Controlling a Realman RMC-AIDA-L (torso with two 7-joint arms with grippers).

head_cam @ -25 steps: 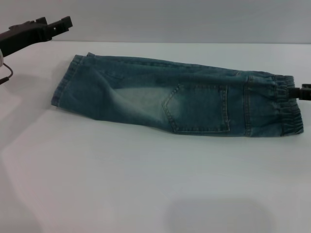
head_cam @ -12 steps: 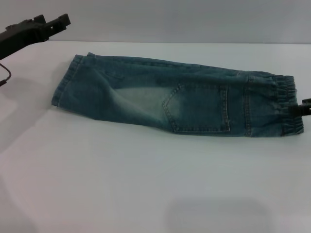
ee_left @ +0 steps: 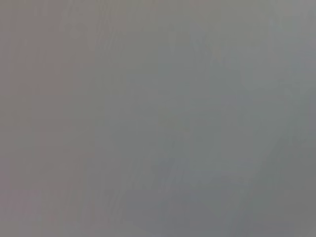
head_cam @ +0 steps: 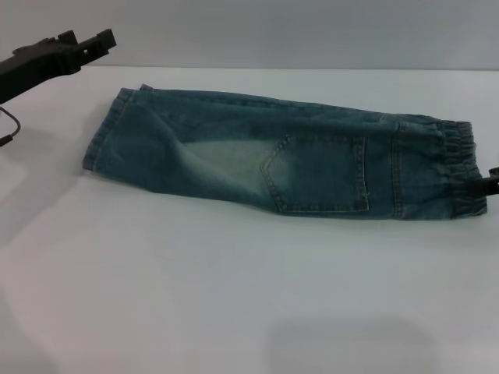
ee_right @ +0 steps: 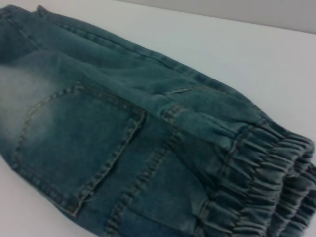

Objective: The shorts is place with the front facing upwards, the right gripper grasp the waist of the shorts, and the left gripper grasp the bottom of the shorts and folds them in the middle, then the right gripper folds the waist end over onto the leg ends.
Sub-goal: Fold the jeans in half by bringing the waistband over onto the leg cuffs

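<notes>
Right tool dropped lower beside waist, grip unclear, shorts folded lengthwise.

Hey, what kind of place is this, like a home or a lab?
Probably a lab or test bench, not a home: a bare white table, a plain grey wall behind, and only denim shorts laid out between the left gripper and right gripper.

Shorts: faded matt denim cloth, stitched seams; waist gathered, ruffled. Table: smooth matt white.

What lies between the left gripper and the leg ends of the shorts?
Only bare white table, seen in the head view; the left gripper hovers apart from the leg ends.
</notes>
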